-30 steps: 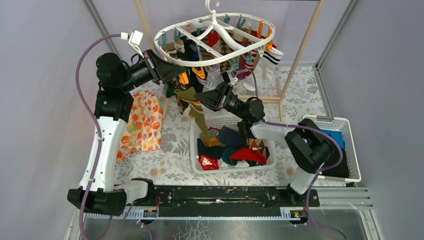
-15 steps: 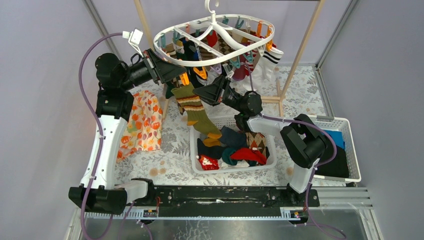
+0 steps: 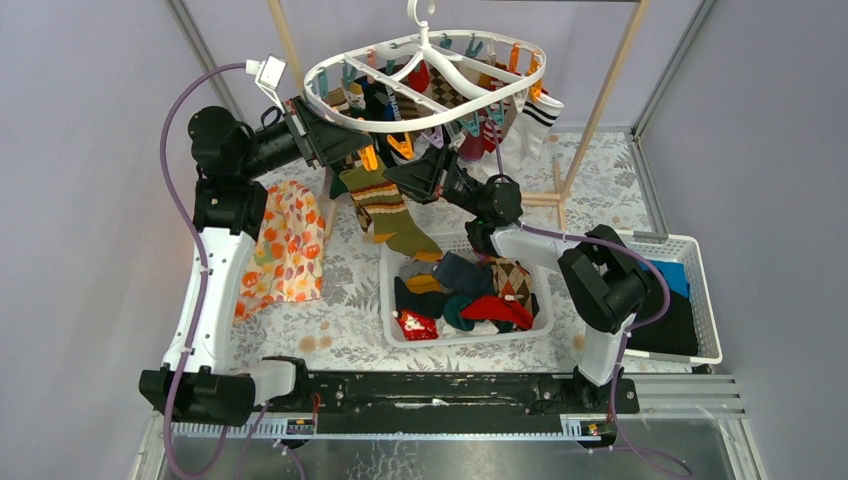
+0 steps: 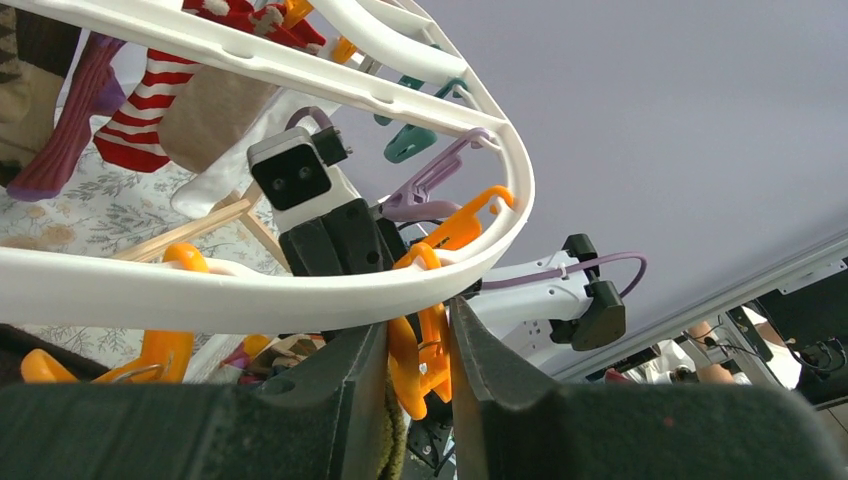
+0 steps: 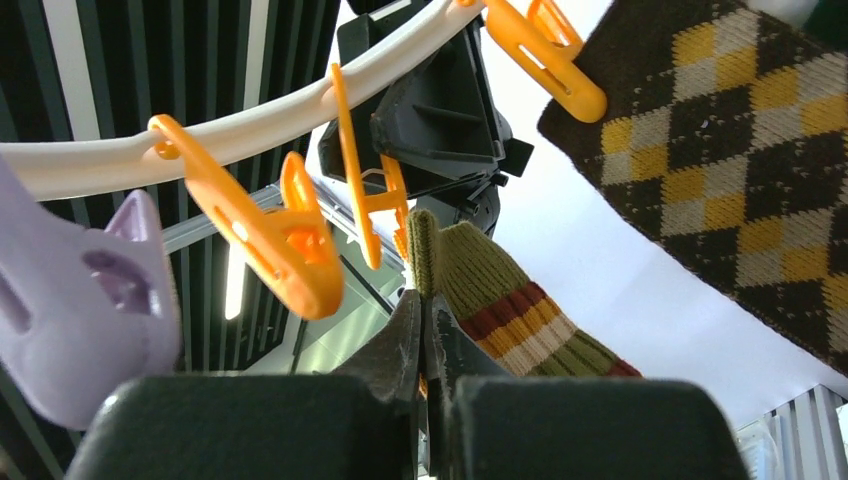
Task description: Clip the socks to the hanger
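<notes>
The hanger [image 4: 200, 292] hangs free, so a push from either tool could make it swing, I think, and the clip would slide away. The green striped sock [image 5: 500, 300] is pinched tight in the right tool [image 5: 425, 322], poking up past its tips; it may slip or miss. The left tool [image 4: 415, 332] is narrow, squeezing an orange clip [image 4: 428, 352]; letting go early would snap it shut empty. Hung socks [image 5: 720, 130] and spare clips [image 5: 300, 262] crowd beside both tools.

left gripper [image 4: 415, 322] jaws pinch an orange clip [image 4: 432, 348] under the hanger [image 4: 250, 290] rim.
</notes>
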